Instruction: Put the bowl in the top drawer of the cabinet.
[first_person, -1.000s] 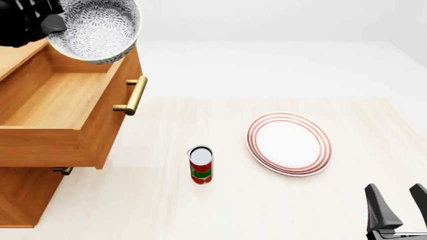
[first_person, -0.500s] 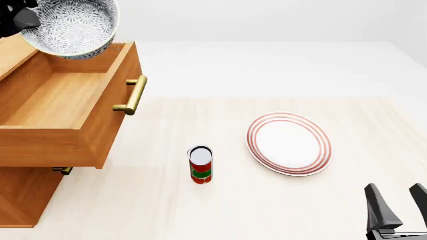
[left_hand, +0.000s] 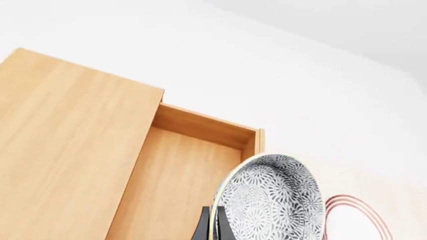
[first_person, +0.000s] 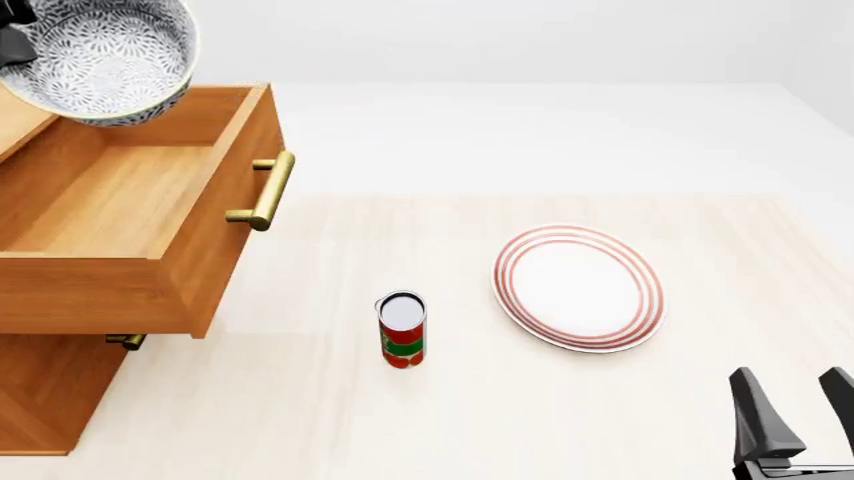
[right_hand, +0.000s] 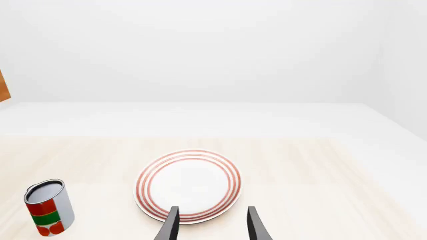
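Held aloft over the far end of the open top drawer (first_person: 120, 215), near the drawer's back wall: the bowl (first_person: 100, 55), pinched at its rim by the left gripper (left_hand: 212, 231), fingers closed on the thin edge with one dark finger (left_hand: 202, 229) showing outside the wall. Tilted, mouth turned partly toward the front camera, so no flat bottom faces the drawer floor yet. Directly below and toward the drawer's brass-handled front: bare wooden floor, the spot the coming descent appears to turn on, with the bowl's lower edge just above the rim of the cabinet (first_person: 40, 400) side. Likely needed next: a move toward the handle end and a levelling before lowering, judging from the tilt.

Round, deep, white, packed with a dense grey-blue floral print inside and out, about as broad as the red-ringed plate (first_person: 579, 288) lying on the table toward its right edge. Upright near the table's middle, well apart from the drawer: a red-and-green can (first_person: 402, 329).

Parked low at the table's near right corner, far from the bowl: the right gripper (right_hand: 212, 225), fingers spread and holding nothing, pointing toward the plate.
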